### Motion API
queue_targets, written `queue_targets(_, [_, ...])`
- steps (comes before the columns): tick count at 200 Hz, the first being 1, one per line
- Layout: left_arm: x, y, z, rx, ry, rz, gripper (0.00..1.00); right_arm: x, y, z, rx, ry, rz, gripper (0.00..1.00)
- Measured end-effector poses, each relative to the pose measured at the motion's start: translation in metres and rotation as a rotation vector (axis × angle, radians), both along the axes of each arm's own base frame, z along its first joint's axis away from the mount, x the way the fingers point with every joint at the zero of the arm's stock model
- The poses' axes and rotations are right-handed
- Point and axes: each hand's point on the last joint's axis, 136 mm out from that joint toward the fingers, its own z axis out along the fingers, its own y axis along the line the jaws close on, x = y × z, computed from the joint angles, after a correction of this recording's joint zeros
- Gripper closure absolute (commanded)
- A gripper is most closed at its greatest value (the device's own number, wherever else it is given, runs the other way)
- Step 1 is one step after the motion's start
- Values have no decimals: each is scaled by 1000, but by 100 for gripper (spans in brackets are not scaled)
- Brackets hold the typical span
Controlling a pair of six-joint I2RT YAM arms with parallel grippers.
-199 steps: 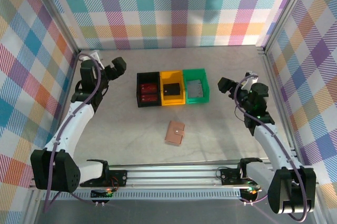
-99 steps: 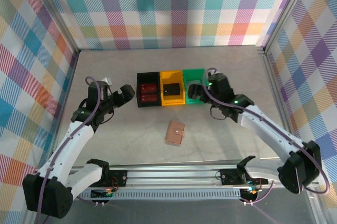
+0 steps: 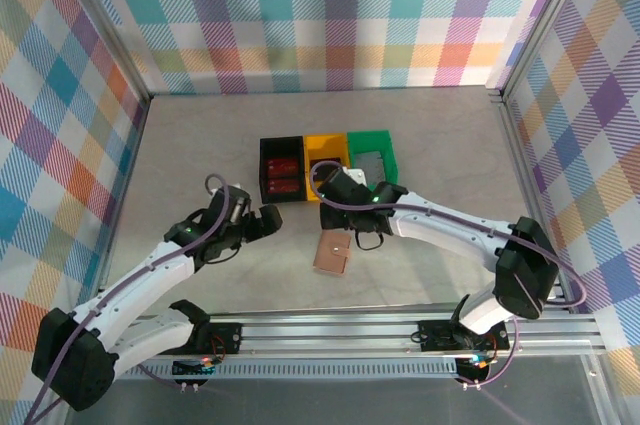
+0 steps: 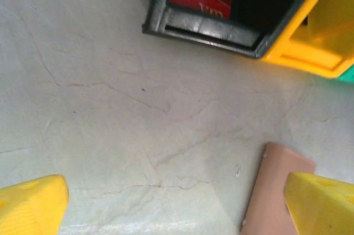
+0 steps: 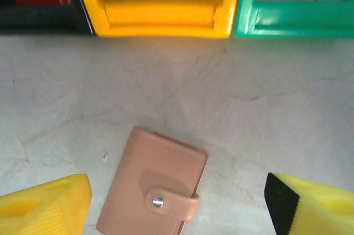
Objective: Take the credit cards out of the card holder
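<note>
Tan card holder (image 5: 152,182) lies snapped shut near the bins (image 5: 160,16), left pincer (image 4: 177,204) and right pincer (image 5: 178,206) spread empty.

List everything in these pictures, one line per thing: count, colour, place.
wallet: one, tan, snapped shut, flat on the table in front of the bins
black bin: one, black, left end of the row
yellow bin: one, yellow, middle of the row
green bin: one, green, right end of the row
red items: two, red, in the black bin
grey item: one, grey, in the green bin
table: one, pale grey
walls: checked, many colours, on three sides
left hand: one, yellow fingers, open, over the table beside the wallet
right hand: one, yellow fingers, open, over the wallet
</note>
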Motion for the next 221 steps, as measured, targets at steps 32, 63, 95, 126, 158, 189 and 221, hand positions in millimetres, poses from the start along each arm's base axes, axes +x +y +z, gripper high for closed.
queue_targets(32, [-9, -9, -6, 33, -4, -39, 0, -25, 6, -35, -49, 84, 10, 30])
queue_targets(63, [-14, -7, -17, 57, 9, -45, 0, -41, 3, -58, -62, 155, -4, 39])
queue_targets(95, [-18, -5, -25, 61, 18, -49, 0, -47, 3, -72, -56, 197, -25, 45])
queue_targets(126, [-17, -7, -25, 52, 7, -53, 0, -49, 6, -86, -66, 227, -31, 45])
queue_targets(158, [-15, -11, -23, 39, -9, -57, 0, -49, 8, -91, -72, 236, -30, 45])
queue_targets(189, [-15, -13, -27, 39, 4, -65, 0, -46, 14, -94, -80, 241, -31, 47])
queue_targets(221, [-16, -16, -29, 41, 8, -75, 0, -43, 17, -95, -89, 239, -34, 55])
